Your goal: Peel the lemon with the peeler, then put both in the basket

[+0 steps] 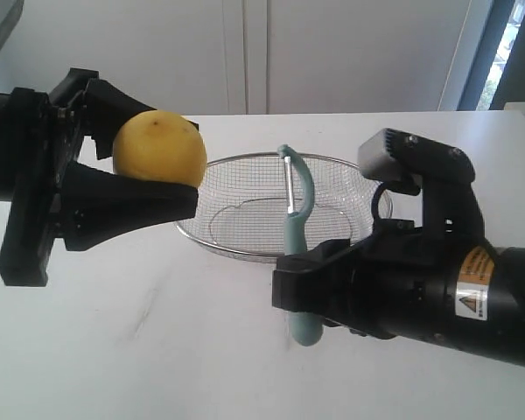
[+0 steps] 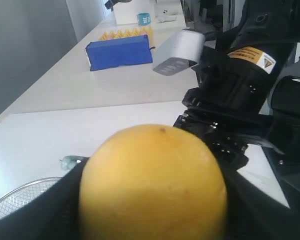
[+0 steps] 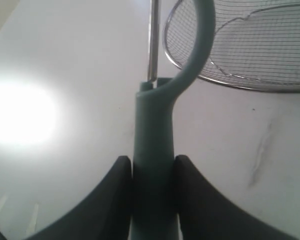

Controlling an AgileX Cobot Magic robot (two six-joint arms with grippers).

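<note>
Across the white table (image 1: 114,350) I see the basket (image 1: 219,248) at centre back, nothing in it. Left gripper (image 1: 177,156) is up off the table at the basket's left, jaws closed around the lemon (image 1: 159,147), one side over it, one under. Right gripper (image 1: 296,276) is in front of the basket, jaws clamped on the lower handle of the peeler (image 1: 295,236), which stands upright, head up. Its blade (image 1: 290,188) is apart from the lemon with a clear gap between them, and I see no cut peel from here.

Risks as I judge them:
- **Lemon slip:** it is round and smooth, pinched on two small contacts, so blade pressure could spin it or pop it out onto the table.
- **Peeler twist:** it is gripped low on the handle, so side load at the head could lever it round in the jaws.
- **Blade on gripper:** the left jaws cover much of the lemon, so a careless stroke lands the blade on black plastic, not skin.
</note>
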